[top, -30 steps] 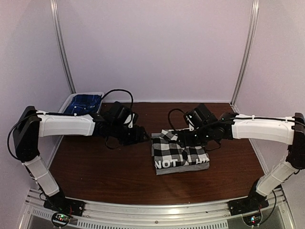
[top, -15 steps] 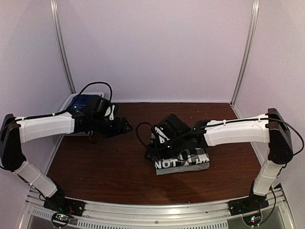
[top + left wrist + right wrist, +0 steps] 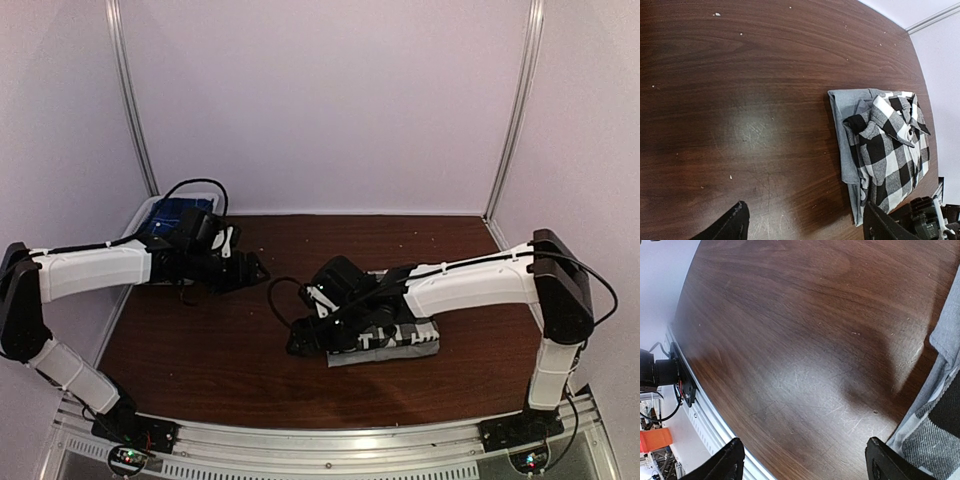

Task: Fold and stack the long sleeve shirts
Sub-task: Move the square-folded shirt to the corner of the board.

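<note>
The black-and-white checked flannel shirt (image 3: 890, 150) lies folded on top of the folded grey shirt (image 3: 842, 135), right of the table's middle. In the top view the stack (image 3: 415, 338) is partly hidden by my right arm. My right gripper (image 3: 300, 340) is open and empty, low over bare wood just left of the stack; the right wrist view shows its spread jaws (image 3: 805, 465) and the stack's edge (image 3: 945, 415) at the right. My left gripper (image 3: 255, 270) is open and empty at the back left, well apart from the stack; its jaws (image 3: 807, 230) are wide apart.
A white bin (image 3: 145, 212) holding blue cloth (image 3: 172, 215) stands at the back left corner, beside my left arm. The metal rail (image 3: 330, 440) runs along the table's near edge. Walls close in the back and both sides.
My right arm has swung left across the stack, and its gripper is now past the stack's left edge. My left arm has drawn back towards the bin. The stack has not moved.
</note>
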Controlling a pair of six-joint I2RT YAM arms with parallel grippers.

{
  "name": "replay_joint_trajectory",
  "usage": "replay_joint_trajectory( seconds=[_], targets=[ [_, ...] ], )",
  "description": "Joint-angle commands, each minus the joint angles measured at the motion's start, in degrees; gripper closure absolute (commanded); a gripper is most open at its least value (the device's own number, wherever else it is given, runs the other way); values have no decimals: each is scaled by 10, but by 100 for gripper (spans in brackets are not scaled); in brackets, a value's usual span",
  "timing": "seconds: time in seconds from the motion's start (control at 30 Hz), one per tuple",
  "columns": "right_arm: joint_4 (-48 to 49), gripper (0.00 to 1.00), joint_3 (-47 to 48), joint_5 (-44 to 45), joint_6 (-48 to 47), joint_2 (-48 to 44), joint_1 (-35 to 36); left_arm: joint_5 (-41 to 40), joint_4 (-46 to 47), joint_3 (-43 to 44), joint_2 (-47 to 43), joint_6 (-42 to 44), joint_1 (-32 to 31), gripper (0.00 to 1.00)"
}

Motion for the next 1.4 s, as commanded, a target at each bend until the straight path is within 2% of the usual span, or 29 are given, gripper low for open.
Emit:
replay_joint_trajectory(
  seconds=[0.0,0.47,1.17,1.37],
  targets=[
    [19,15,-10,-10,15,17,0,16,22,-5,-7,12,5,21],
    [28,15,-75,20,2,12,-65,21,21,0,4,9,5,21],
    [-8,15,-116,27,-135,14,-300,24,5,25,22,8,5,21],
    [-29,15,-101,38,-136,-26,-308,27,5,30,27,8,5,21]
  ],
)
